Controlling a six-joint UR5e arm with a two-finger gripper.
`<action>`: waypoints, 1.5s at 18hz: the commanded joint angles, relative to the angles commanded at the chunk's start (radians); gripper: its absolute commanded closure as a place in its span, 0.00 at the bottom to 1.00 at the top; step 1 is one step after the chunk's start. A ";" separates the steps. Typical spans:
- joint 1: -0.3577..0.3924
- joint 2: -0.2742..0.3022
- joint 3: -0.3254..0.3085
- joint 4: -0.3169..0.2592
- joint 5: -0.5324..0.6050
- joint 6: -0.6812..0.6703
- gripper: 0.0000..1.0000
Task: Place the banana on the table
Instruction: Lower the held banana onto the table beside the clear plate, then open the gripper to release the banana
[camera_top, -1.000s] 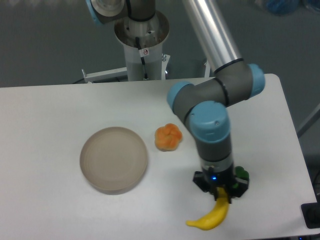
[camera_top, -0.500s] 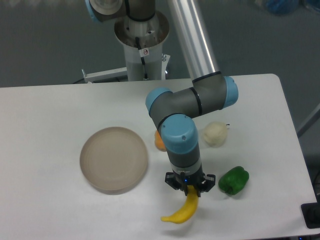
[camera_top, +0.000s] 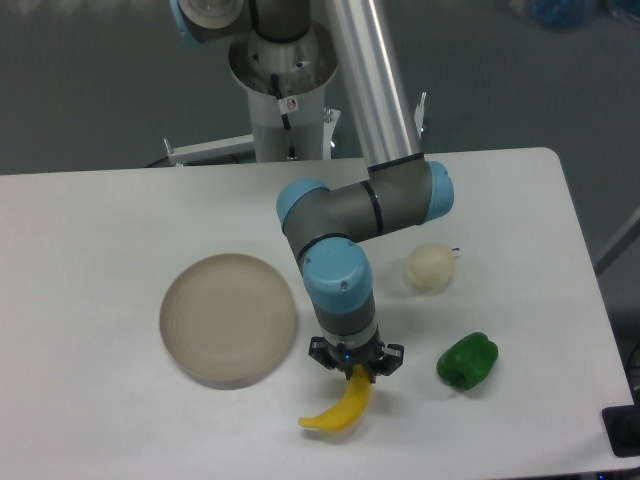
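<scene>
The bright yellow banana (camera_top: 338, 410) hangs curved below my gripper (camera_top: 357, 373), near the front edge of the white table (camera_top: 100, 420). My gripper is shut on the banana's upper end. The lower tip points to the left, just right of the plate; I cannot tell whether the fruit touches the tabletop. The arm's blue wrist hides the spot where the orange fruit stood earlier.
A round grey-beige plate (camera_top: 228, 319) sits left of the gripper. A white bulb-like item (camera_top: 430, 267) lies to the right, and a green pepper (camera_top: 467, 361) lies farther front right. The robot's base column (camera_top: 288, 100) stands at the back.
The arm has swept left along the front of the table with the banana held, passing from above the green pepper to a spot beside the plate. The pepper and white item are now uncovered.
</scene>
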 joint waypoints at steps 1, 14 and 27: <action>-0.002 -0.002 0.000 0.000 0.000 0.002 0.61; -0.009 -0.018 0.000 0.002 -0.003 0.009 0.58; 0.061 0.038 0.029 0.001 0.008 0.011 0.00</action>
